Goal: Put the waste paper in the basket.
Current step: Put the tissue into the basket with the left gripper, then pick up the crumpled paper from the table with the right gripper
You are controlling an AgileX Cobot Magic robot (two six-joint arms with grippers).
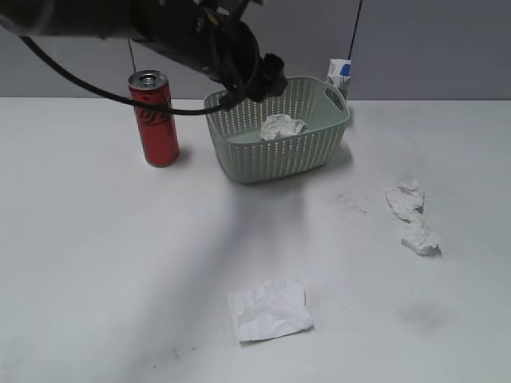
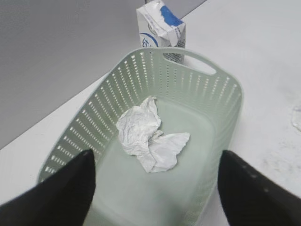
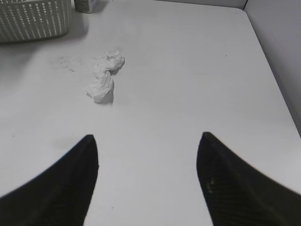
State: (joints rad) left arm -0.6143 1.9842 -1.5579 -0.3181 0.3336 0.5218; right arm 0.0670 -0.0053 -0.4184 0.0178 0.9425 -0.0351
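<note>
The pale green basket stands at the back middle of the table. One crumpled white paper wad lies inside it, also in the left wrist view. My left gripper hangs open and empty just above the basket's near-left rim. A flat squarish paper lies near the front. A twisted paper wad lies at the right, also in the right wrist view. My right gripper is open and empty over bare table, outside the exterior view.
A red drink can stands left of the basket. A small white-and-blue carton stands behind the basket, also in the left wrist view. The basket's corner shows in the right wrist view. A grey wall runs behind the table.
</note>
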